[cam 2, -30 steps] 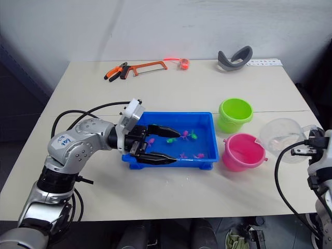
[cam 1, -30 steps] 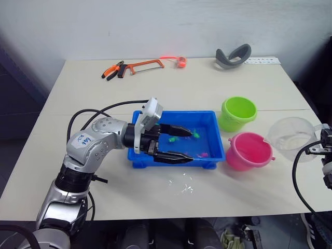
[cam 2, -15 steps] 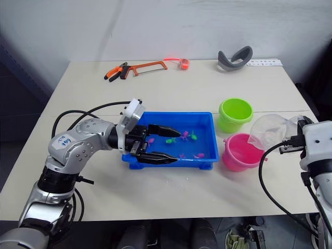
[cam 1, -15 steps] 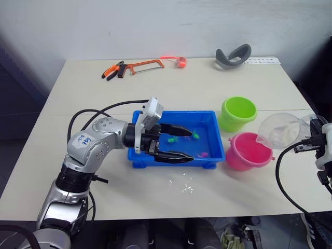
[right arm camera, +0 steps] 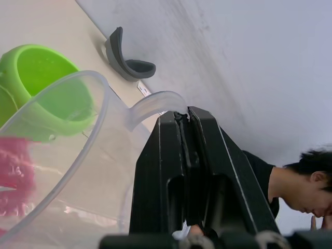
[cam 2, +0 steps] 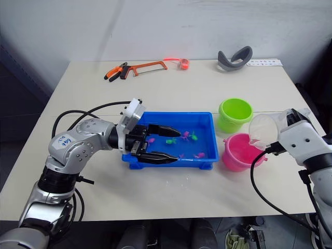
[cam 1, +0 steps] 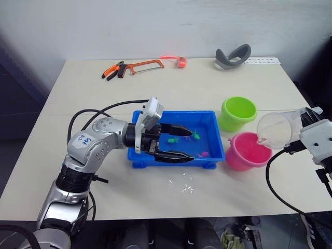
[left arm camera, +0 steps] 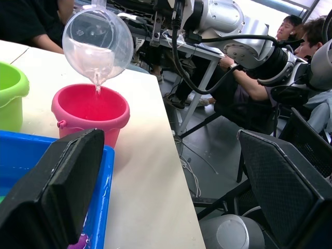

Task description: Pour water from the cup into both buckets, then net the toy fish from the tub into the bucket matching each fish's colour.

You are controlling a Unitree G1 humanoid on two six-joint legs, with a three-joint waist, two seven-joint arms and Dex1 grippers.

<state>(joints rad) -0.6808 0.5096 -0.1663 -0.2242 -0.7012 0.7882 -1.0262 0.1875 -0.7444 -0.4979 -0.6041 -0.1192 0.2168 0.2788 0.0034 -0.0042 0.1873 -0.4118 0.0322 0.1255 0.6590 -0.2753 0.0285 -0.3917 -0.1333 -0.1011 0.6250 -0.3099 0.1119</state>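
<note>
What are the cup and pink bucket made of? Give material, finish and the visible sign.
Cup: looks like clear glossy plastic; the background shows through its wall, with highlights on it. Pink bucket: apparently opaque moulded plastic, smooth with a slight sheen, uniform colour and a rolled rim.

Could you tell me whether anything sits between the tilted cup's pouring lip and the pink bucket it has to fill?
Nothing visible does. The cup, held by the right gripper, is tipped directly above the pink bucket, and a thin stream of water falls freely from its lip into the bucket's open mouth.
</note>
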